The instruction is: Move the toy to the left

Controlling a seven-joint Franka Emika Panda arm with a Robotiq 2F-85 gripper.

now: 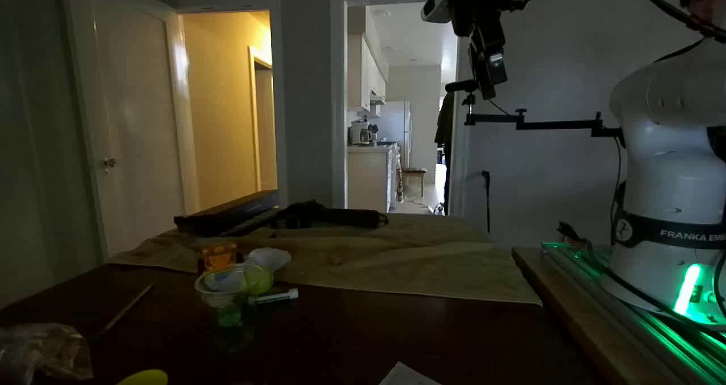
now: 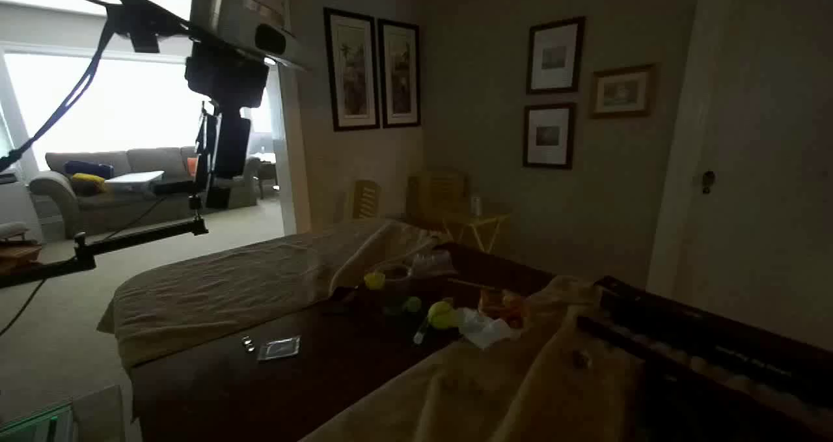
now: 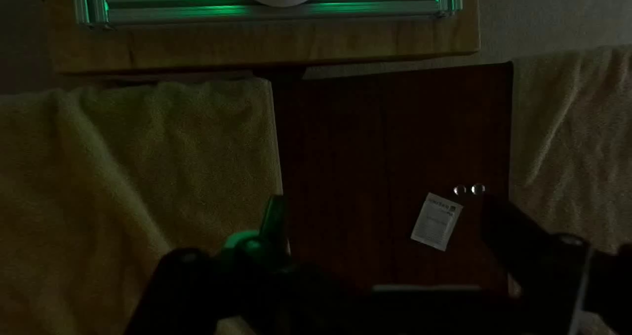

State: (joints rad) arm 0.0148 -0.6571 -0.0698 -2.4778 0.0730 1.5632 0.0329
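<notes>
Gripper (image 3: 382, 206) spread wide, fingers (image 3: 501, 219) far apart with just air between them, hanging well above the dark counter (image 3: 335, 152), white packet (image 3: 437, 221) lying flat on it.

The arm (image 1: 672, 164) rose upright from its base (image 1: 646, 271), its white body circled low down by a black band (image 1: 641, 230) with lettering that began FRANKA. A light (image 1: 687, 290) glowed green on the base. Higher up, the rounded shoulder (image 1: 661, 93) bulged out; the stretch from there to the wrist (image 2: 235, 15) lay out of frame. The wrist sat high, cut by the top edge in both exterior views. Beneath it hung the gripper (image 3: 382, 199), pointing mostly downward with a slight slant. Its dark fingers (image 3: 275, 221) came in from the bottom of the wrist view, spread wide, with a broad gap between the tips.
</notes>
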